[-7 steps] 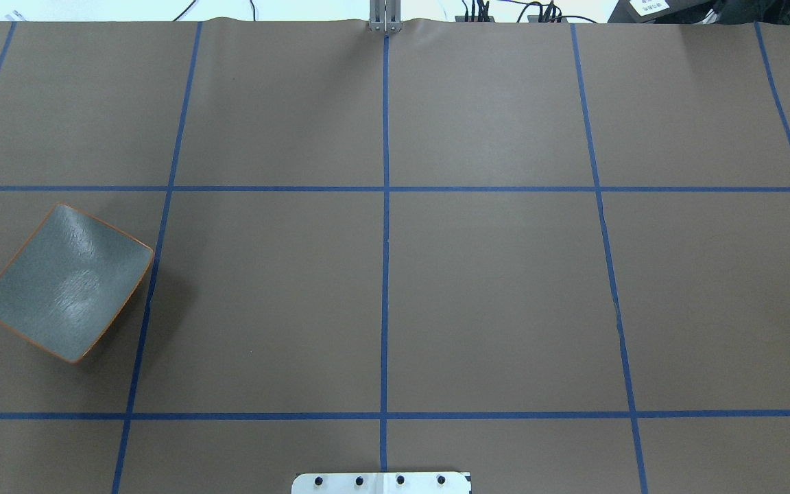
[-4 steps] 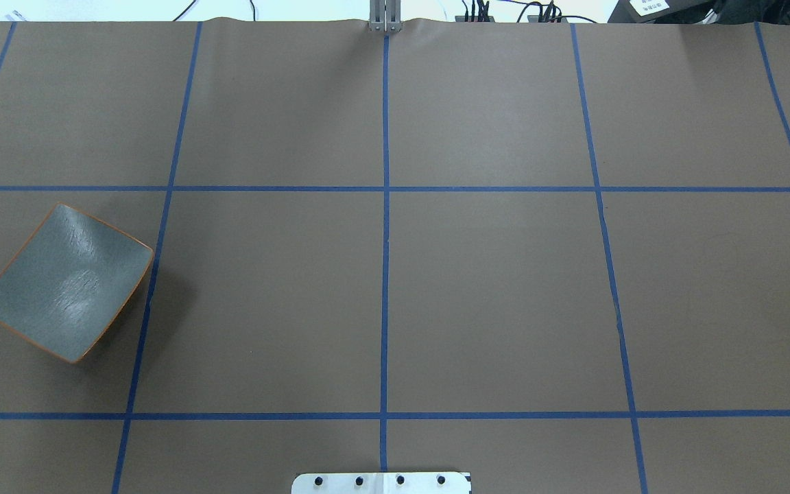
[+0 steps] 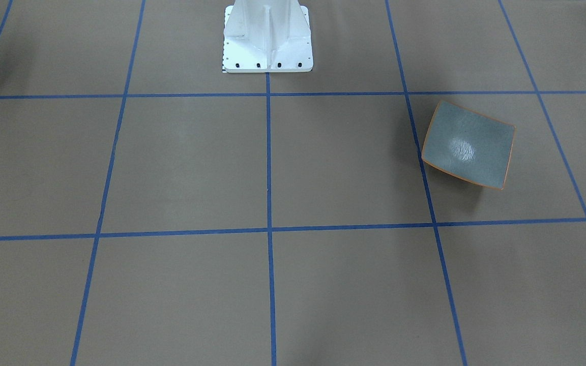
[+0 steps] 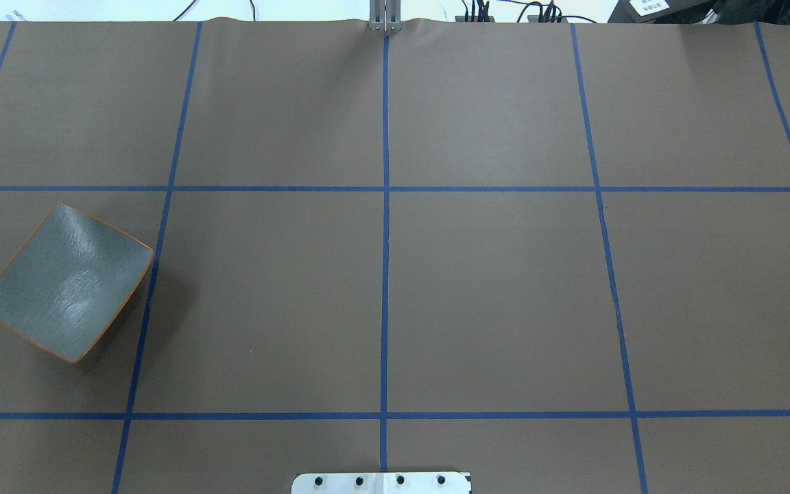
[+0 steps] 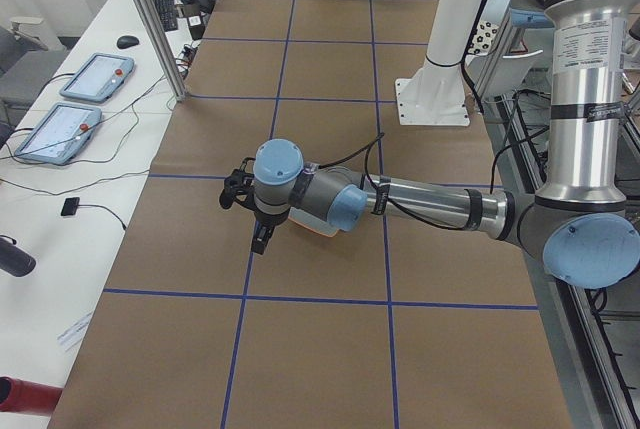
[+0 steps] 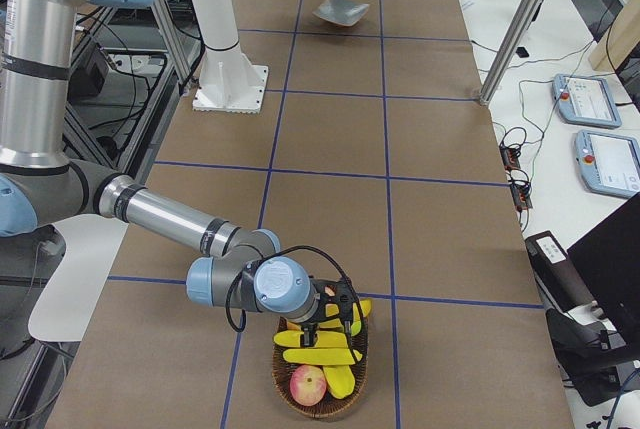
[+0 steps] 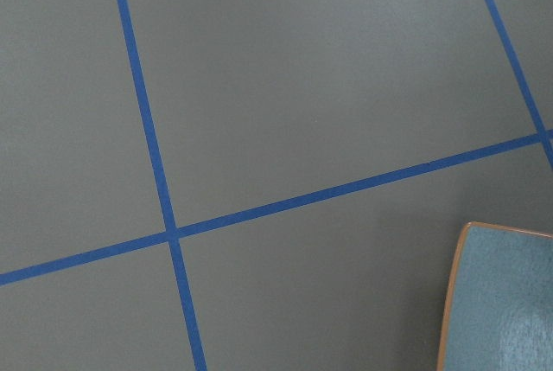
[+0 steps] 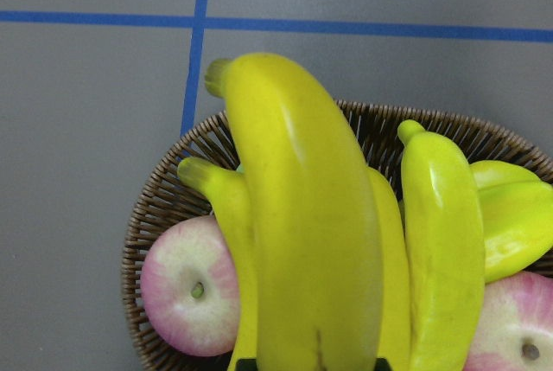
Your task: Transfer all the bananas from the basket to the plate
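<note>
At the lower edge of the right wrist view, the right gripper (image 8: 311, 364) is closed on the middle of a glossy yellow toy banana (image 8: 311, 215), probably for balance. The other bananas (image 8: 441, 241) lie in the round wicker basket (image 8: 155, 207). The squarish grey-blue plate (image 4: 66, 281), at the overhead view's left, is empty and well apart. The left gripper (image 5: 255, 224) waits near it; its opening I cannot tell.

I count four bananas (image 8: 311, 215) and two apples (image 8: 186, 297), all but the held banana in one basket (image 8: 155, 207). One plate (image 4: 66, 281) is on the counter (image 4: 491, 295). One white base (image 3: 267, 46) stands there too. Two tablets (image 5: 97, 77) lie beside it.
</note>
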